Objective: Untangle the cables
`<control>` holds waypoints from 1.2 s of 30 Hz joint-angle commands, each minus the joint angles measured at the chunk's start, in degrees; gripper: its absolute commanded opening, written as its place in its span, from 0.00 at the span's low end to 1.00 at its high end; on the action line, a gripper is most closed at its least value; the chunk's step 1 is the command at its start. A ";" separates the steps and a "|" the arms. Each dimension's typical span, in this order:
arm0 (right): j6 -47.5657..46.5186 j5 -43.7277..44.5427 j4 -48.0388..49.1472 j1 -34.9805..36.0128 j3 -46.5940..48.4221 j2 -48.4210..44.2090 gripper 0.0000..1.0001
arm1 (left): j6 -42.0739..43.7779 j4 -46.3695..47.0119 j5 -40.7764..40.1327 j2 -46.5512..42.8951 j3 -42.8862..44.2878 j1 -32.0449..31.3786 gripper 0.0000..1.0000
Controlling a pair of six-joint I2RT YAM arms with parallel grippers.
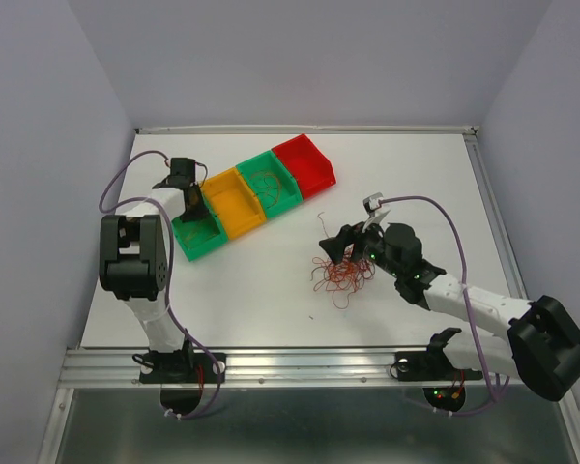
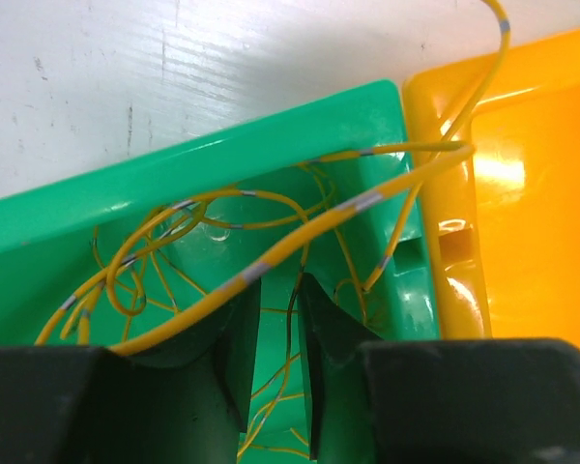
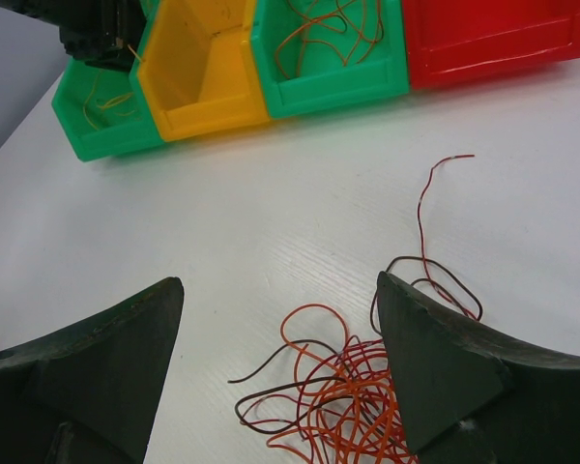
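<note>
The cables' tangle (image 1: 343,274) of orange, red and dark brown wires lies on the white table; in the right wrist view (image 3: 358,406) it sits below and between my fingers. My right gripper (image 1: 340,244) (image 3: 278,285) hovers over it, wide open and empty. One red-brown strand (image 3: 420,213) trails away from the tangle. My left gripper (image 1: 190,200) (image 2: 278,290) reaches into the left green bin (image 2: 222,155), its jaws a narrow gap apart. Thin yellow wires (image 2: 309,235) lie in that bin; one passes through the gap and one drapes over the left finger.
Four bins stand in a row at the back left: green (image 1: 201,237), yellow (image 1: 234,208), green (image 1: 271,184) holding orange and brown wires, and red (image 1: 307,166). The yellow bin (image 2: 532,193) abuts the left gripper's bin. Lilac arm cables loop beside both arms.
</note>
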 commanded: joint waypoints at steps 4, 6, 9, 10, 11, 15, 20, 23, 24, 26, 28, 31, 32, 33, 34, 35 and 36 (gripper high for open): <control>0.18 -0.29 4.89 0.51 -0.22 1.43 0.86 | 0.86 -3.86 -1.68 -7.94 1.61 0.05 0.34; 0.27 -0.37 5.15 0.43 -0.14 1.61 0.86 | 1.56 -5.26 -1.95 -9.34 2.14 0.05 0.33; 0.44 -0.38 5.42 0.43 -0.22 1.79 0.86 | 1.74 -6.40 -2.48 -11.27 2.41 0.05 0.33; 0.44 -0.55 5.42 0.51 -0.22 1.79 0.86 | 1.83 -6.76 -2.22 -11.81 2.32 0.05 0.33; 0.44 -0.55 5.42 0.43 -0.22 1.70 0.86 | 1.92 -7.11 -2.13 -12.33 2.14 0.05 0.33; 0.44 -0.55 5.42 0.43 -0.40 1.00 0.86 | 2.71 -8.34 -2.65 -13.83 2.49 0.05 0.36; 0.36 -0.73 5.42 0.43 -0.14 1.17 0.86 | 3.94 -8.69 -4.14 -16.98 2.76 0.05 0.58; 0.44 -0.81 5.33 0.43 -0.05 1.17 0.86 | 4.03 -8.52 -3.71 -19.01 2.32 0.05 0.64; 0.36 -0.81 5.33 0.43 -0.05 1.09 0.86 | 4.03 -8.69 -3.71 -19.28 2.49 0.05 0.64; 0.44 -0.81 5.33 0.43 0.04 1.17 0.86 | 4.73 -8.87 -5.19 -19.72 3.02 0.05 0.65; 0.44 -0.99 5.33 0.51 0.13 1.26 0.86 | 6.30 -9.13 -6.60 -20.69 4.07 0.05 0.65; 0.44 -0.81 5.33 0.43 0.22 1.26 0.86 | 7.63 -7.99 -6.69 -23.14 4.43 0.05 0.62; 0.44 -0.81 5.33 0.51 0.30 1.44 0.86 | 8.15 -7.38 -6.61 -24.19 4.51 0.05 0.61; 0.44 -0.73 5.42 0.51 0.39 1.52 0.86 | 8.59 -6.68 -6.43 -24.64 4.95 0.05 0.60; 0.44 -0.81 5.33 0.43 0.39 1.53 0.86 | 8.95 -6.41 -6.34 -24.91 5.13 0.05 0.60; 0.53 -0.90 5.42 0.51 0.57 1.70 0.86 | 9.91 -5.97 -6.17 -25.08 5.48 0.05 0.59; 0.53 -1.08 5.33 0.43 0.57 1.70 0.86 | 10.18 -5.62 -5.91 -25.00 5.74 0.05 0.59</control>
